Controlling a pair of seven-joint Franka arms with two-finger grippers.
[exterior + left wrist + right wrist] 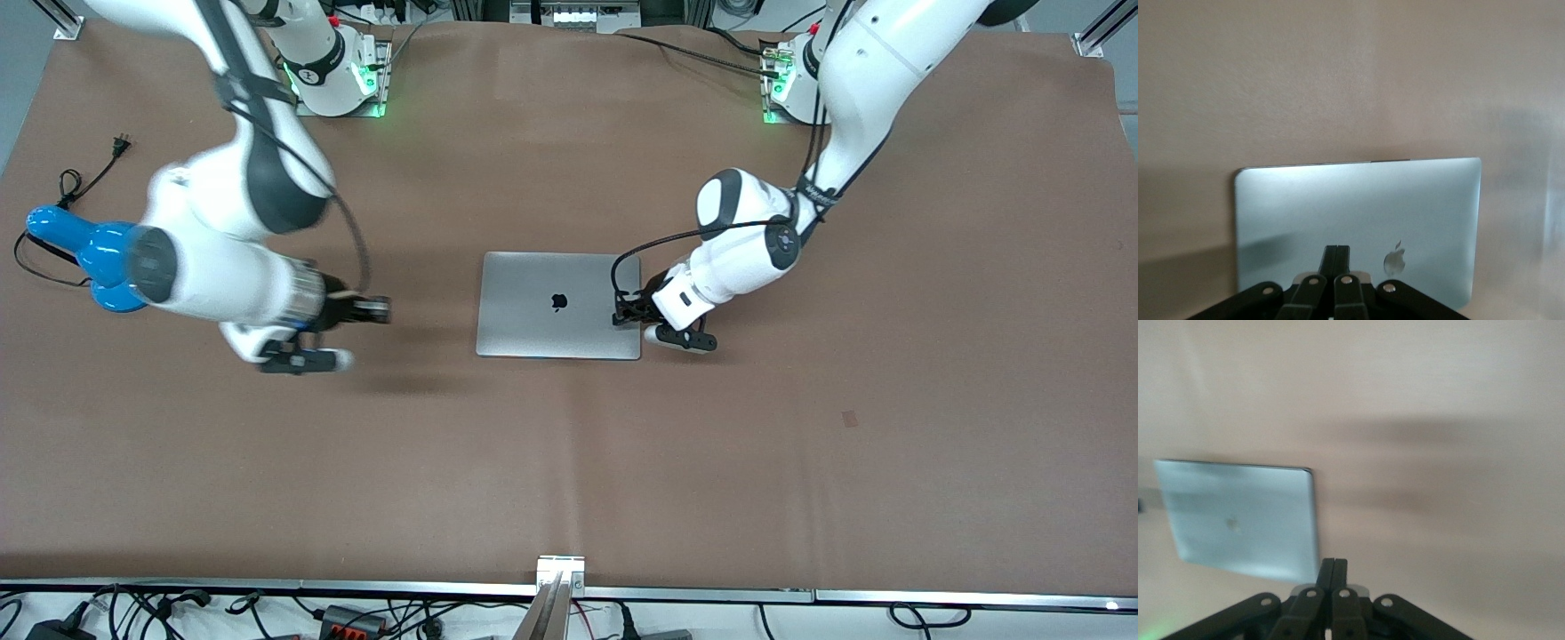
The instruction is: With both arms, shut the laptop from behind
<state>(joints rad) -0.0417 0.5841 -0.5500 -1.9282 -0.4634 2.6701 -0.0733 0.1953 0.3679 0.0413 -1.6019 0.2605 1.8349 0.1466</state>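
The silver-grey laptop [558, 305] lies shut and flat in the middle of the brown table, lid up with the black apple logo showing. My left gripper [625, 313] is shut and empty, low over the lid's edge at the left arm's end. The lid fills the left wrist view [1358, 227] just past the shut fingertips [1336, 253]. My right gripper [380, 309] is shut and empty, over bare table toward the right arm's end, well apart from the laptop. The right wrist view shows the laptop [1241, 520] beside the shut fingertips [1331, 568].
A blue hair dryer [76, 253] with a black cord [67, 187] lies at the right arm's end of the table, partly hidden by the right arm. The two arm bases [342, 76] stand along the edge farthest from the front camera.
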